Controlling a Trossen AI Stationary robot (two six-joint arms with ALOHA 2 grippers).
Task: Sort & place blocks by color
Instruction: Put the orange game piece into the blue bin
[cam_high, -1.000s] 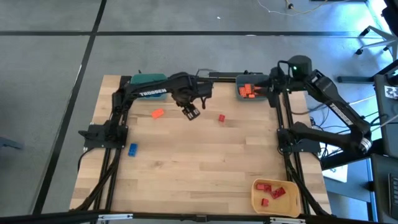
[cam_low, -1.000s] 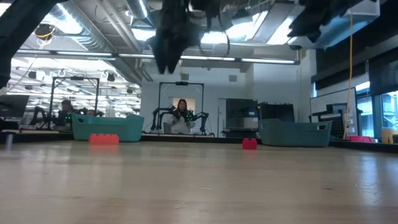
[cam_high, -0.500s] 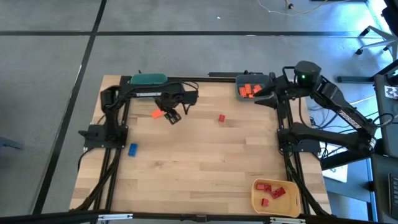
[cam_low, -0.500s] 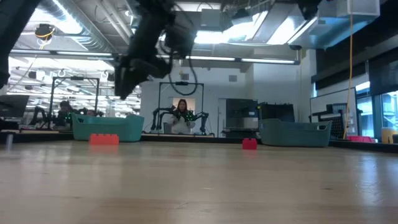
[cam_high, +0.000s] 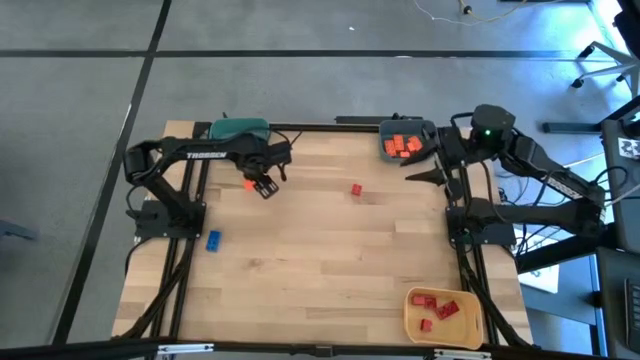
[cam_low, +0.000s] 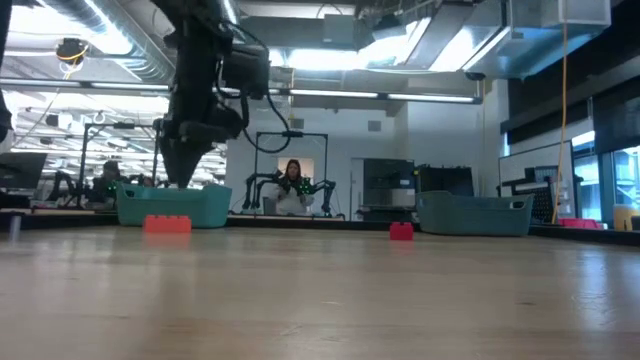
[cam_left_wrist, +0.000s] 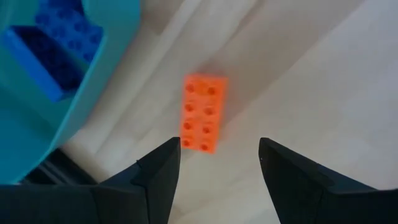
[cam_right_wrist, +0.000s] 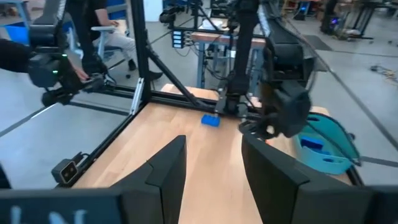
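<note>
You're mostly done: three blocks remain loose on the surface (cam_high: 330, 270). Your left claw (cam_high: 265, 185), spread and empty, hovers over the far-left orange block (cam_left_wrist: 203, 112); right claw (cam_high: 418, 178) waits, released.

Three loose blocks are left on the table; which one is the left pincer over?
The orange block beside the teal bin, under the open left pincer; the red and blue ones lie farther off.
</note>
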